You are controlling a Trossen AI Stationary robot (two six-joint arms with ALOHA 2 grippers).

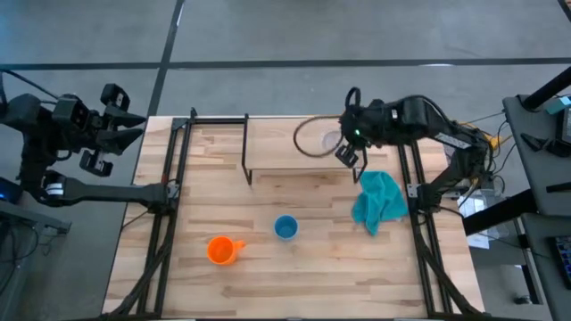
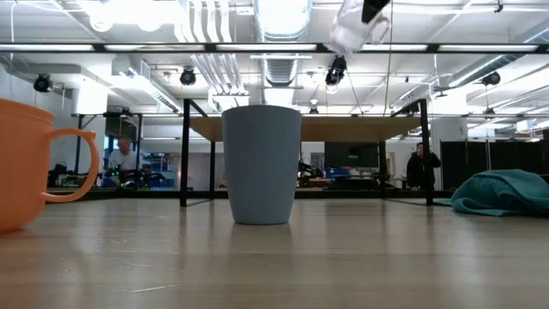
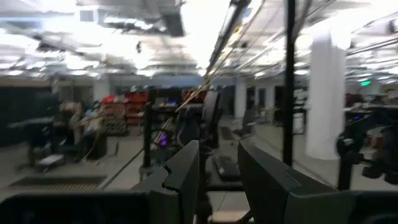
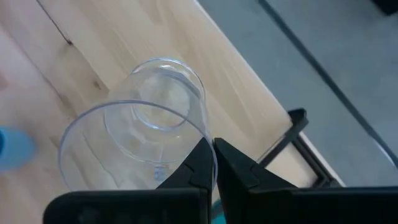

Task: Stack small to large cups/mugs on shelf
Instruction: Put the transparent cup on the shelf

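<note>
My right gripper (image 1: 346,139) is raised above the light-wood shelf (image 1: 285,153), shut on the clear cup (image 1: 318,138). In the low view the clear cup (image 2: 358,27) shows high above the shelf board (image 2: 300,129). The blue cup (image 1: 285,227) stands upright on its base on the table, in front of the shelf. The orange mug (image 1: 222,250) stands to its left, nearer the near edge; the low view shows the orange mug (image 2: 30,163) with its handle. My left gripper (image 1: 114,125) is open and waits beyond the table's left edge. My right gripper holds the clear cup by its rim (image 4: 207,138). The wall is pinched between the two fingers, one finger (image 4: 194,169) inside the cup and the other outside. The cup is lifted clear above the shelf and tilted.
A crumpled teal cloth (image 1: 379,201) lies on the table right of the shelf, near the right black frame post (image 1: 412,187). Black frame rails (image 1: 165,192) run along both table sides. The table between the shelf and the two standing cups is bare wood (image 1: 294,192).
</note>
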